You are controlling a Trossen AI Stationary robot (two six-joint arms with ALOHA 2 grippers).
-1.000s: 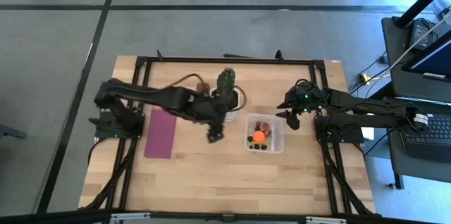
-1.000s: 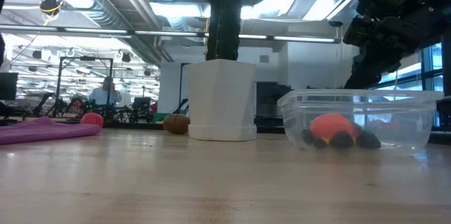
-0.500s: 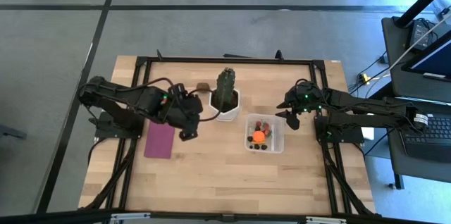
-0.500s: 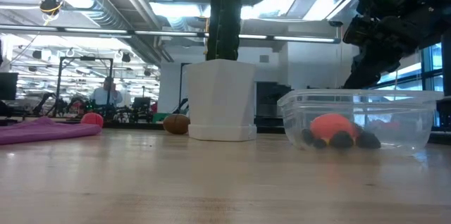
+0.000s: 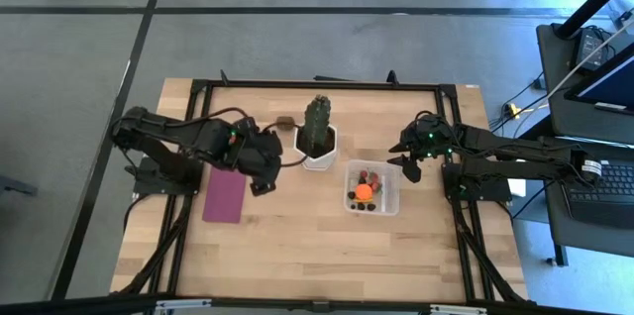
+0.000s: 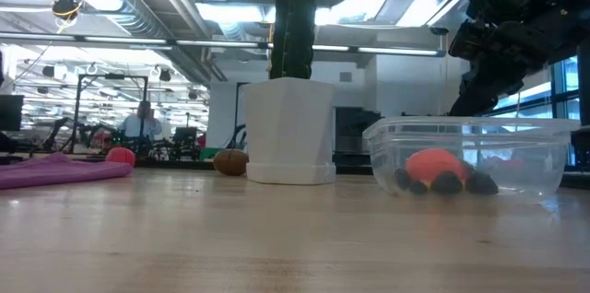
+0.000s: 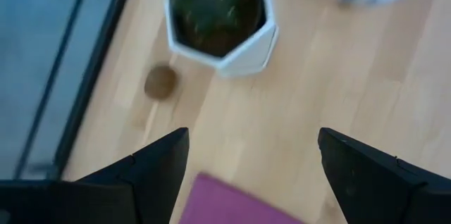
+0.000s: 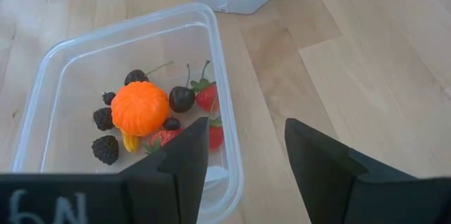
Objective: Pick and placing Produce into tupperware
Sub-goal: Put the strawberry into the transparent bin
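Wooden table [image 5: 297, 256], seen from above, is carrying everything I am watching. A clear tupperware [image 5: 372, 189] is sitting right of centre; inside it I am seeing an orange piece [image 8: 140, 108], dark berries [image 8: 106, 149] and red strawberries [image 8: 208, 97], all lying on the floor of the box. A white hexagonal pot [image 5: 318, 147] with a green cactus [image 5: 316, 115] is standing just beside the box, toward the far edge. One brown kiwi-like oval [image 5: 285, 122] is resting on the wood next to the pot, outside the box, and in the low view a small red piece [image 6: 119, 156] is showing behind the purple mat [image 5: 225, 196], also outside the box.

My left gripper [image 5: 262, 174] is hovering over the far right corner of the mat, its fingers [image 7: 158, 164] standing apart with nothing between them. A second ago this arm was reaching far across, its gripper close to the box; it has since pulled back to the mat side and has barely moved over the last half second. My right gripper [image 5: 408, 166] is hanging just beside the box on its right, fingers [image 8: 184, 155] partly spread and empty, exactly where it was a second ago. Contents of the box are looking unchanged.
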